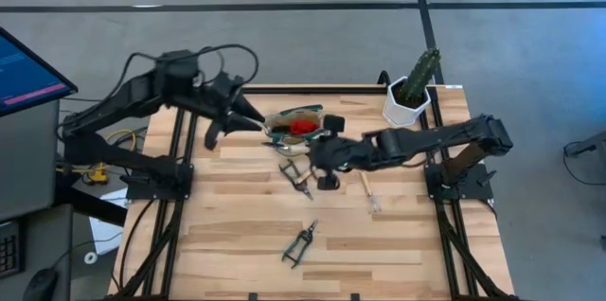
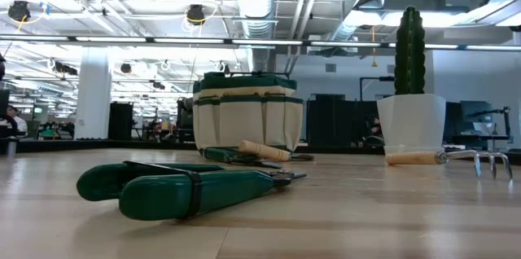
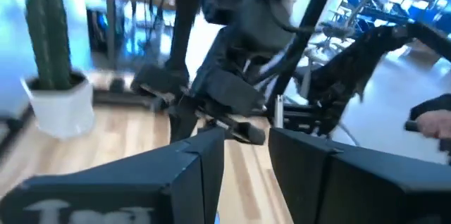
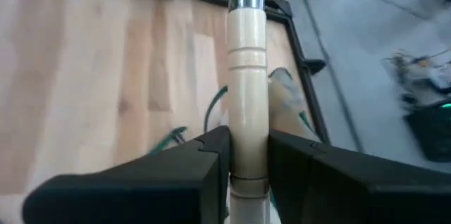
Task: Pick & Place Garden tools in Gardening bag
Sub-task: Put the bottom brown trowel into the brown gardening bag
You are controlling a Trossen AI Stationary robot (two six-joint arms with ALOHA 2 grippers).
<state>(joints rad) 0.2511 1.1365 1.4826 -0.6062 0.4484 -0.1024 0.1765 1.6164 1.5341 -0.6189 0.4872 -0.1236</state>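
Right gripper (image 4: pixel 248 155) is clamped on the wooden-handled tool (image 4: pixel 247 62), held above the table beside the gardening bag (image 1: pixel 295 123), apparently for transfer. Left gripper (image 1: pixel 254 121) is raised high above the table, clear of the bag.

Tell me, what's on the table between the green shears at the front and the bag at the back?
In the high view, a second pair of shears and a wooden-handled tool lie between the green shears and the gardening bag; otherwise bare wood.

The right gripper (image 4: pixel 248 155) clamps a pale wooden tool handle (image 4: pixel 246 62) above the wooden table (image 4: pixel 91 76), the cream bag (image 4: pixel 285 97) just beside the handle
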